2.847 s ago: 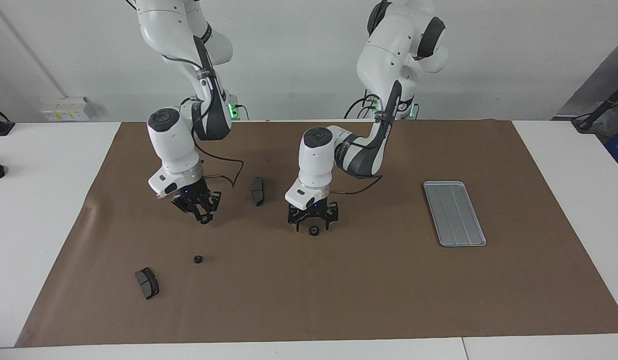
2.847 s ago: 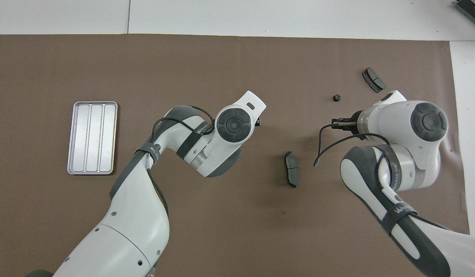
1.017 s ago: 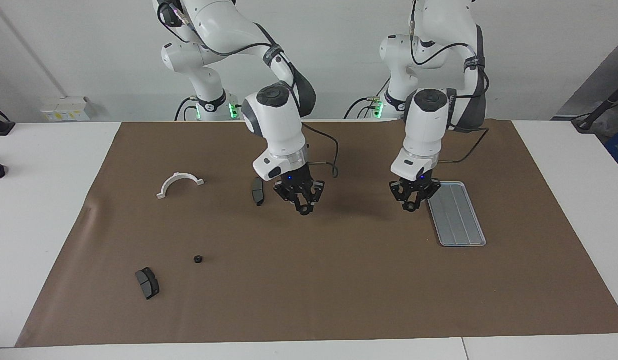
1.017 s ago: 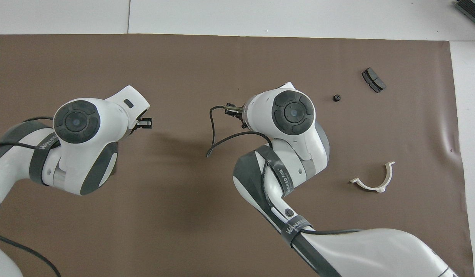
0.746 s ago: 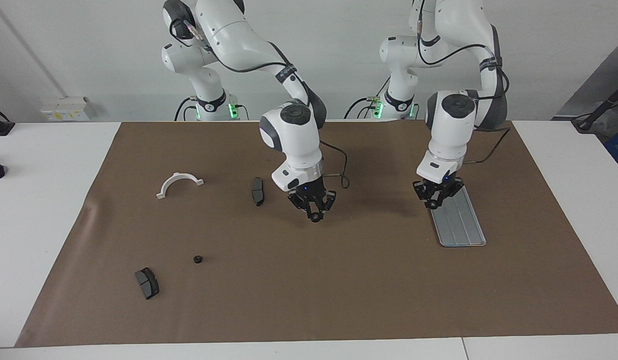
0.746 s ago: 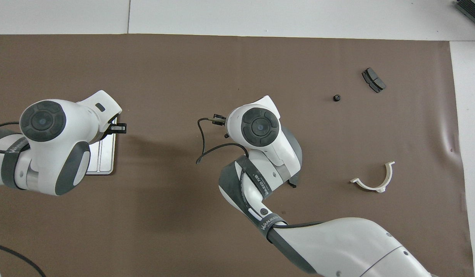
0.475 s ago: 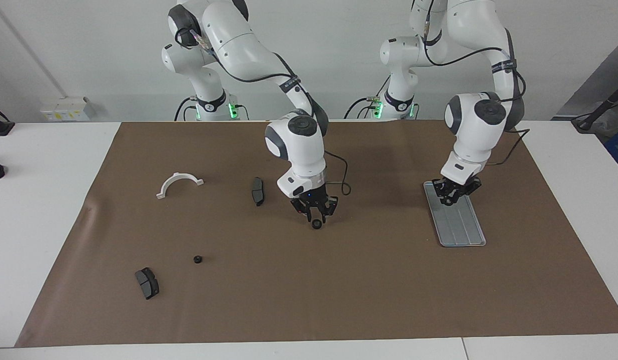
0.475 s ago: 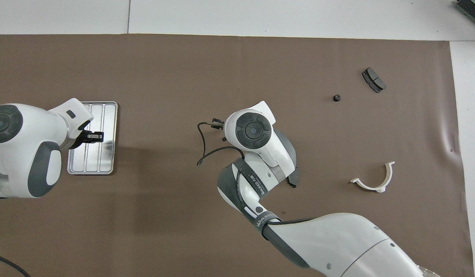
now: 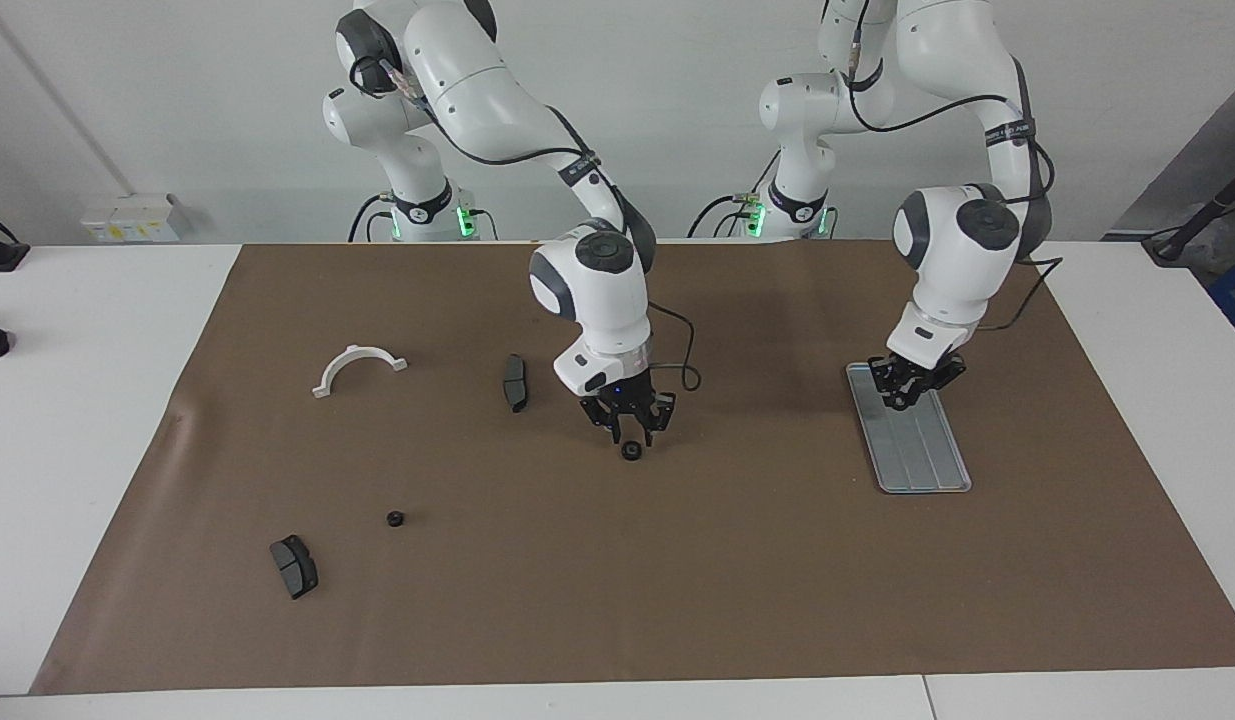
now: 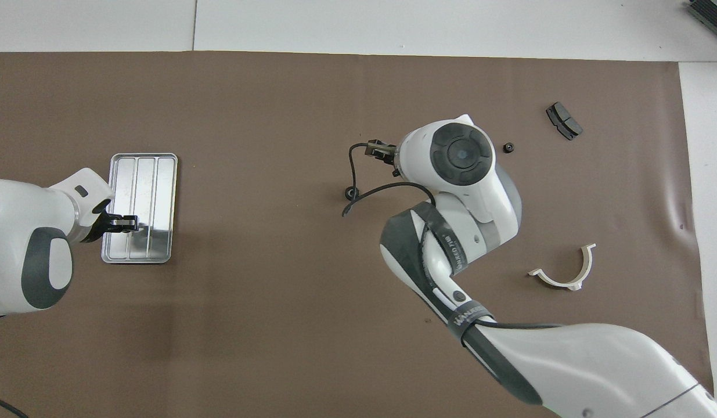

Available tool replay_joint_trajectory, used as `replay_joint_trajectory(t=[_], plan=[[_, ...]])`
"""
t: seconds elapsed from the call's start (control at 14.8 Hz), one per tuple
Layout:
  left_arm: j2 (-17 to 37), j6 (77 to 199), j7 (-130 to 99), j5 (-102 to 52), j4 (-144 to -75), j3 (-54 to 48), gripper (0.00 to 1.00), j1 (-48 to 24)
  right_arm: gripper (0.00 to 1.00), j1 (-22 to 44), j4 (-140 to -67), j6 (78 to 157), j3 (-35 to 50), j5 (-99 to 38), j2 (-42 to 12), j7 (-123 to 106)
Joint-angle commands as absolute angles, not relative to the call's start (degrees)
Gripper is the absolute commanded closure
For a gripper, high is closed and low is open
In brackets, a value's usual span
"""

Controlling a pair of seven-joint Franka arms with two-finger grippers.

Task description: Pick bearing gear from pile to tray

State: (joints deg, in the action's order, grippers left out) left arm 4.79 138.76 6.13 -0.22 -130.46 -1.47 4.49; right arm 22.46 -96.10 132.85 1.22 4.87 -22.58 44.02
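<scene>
So the gear (image 9: 631, 451) (image 10: 350, 192) is sitting flat on the brown mat (image 9: 677, 580), roughly mid-surface and well apart from the tray (image 9: 939, 468) (image 10: 152, 174). It's not in anything's grip. The right gripper (image 9: 634, 432) hangs just above it with its fingers spread apart and nothing between them, so it reads as released. From overhead the gripper itself sticks out past that arm's wrist, and the gear shows clear on the mat next to a loop of the arm's cable.

The tray lies toward the left arm's end of the surface, long side running away from the robots. I can't see any gear lying in the bare part of it. The left gripper (image 9: 899, 397) (image 10: 125, 222) is low over the end of the tray nearer the robots. I honestly can't tell whether it's clenched on something, and touching the tray or just above it is a toss-up too.

Rest of the pile is scattered toward the right arm's end:
- one pad (image 9: 515, 381) close by, a bit nearer the robots than the gear
- a second gear (image 9: 395, 518) (image 10: 508, 147) farther from the robots
- another pad (image 9: 294, 566) (image 10: 564, 120) near that second gear, farther out still
- the white bracket (image 9: 358, 367) (image 10: 564, 268), lying open-side away from the robots, about as near them as the first pad
</scene>
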Motion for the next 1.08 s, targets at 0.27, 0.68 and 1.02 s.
replay_joint_trajectory(t=[0.27,0.68,1.02], plan=[[3.69,135.81,8.35,-1.76,-128.16,-2.28,0.0,4.92,0.0,5.38,-96.68,129.02,2.55,5.01,-21.62,12.16],[6.59,128.4,4.5,-0.27,-114.71,-2.29,0.0,-3.5,0.0,0.62,-93.62,129.99,2.72,2.03,-28.64,3.7],[10.36,128.41,-7.28,2.63,-108.12,-2.29,0.0,-13.78,0.23,1.32,-93.61,132.45,2.72,2.02,-31.19,3.69]])
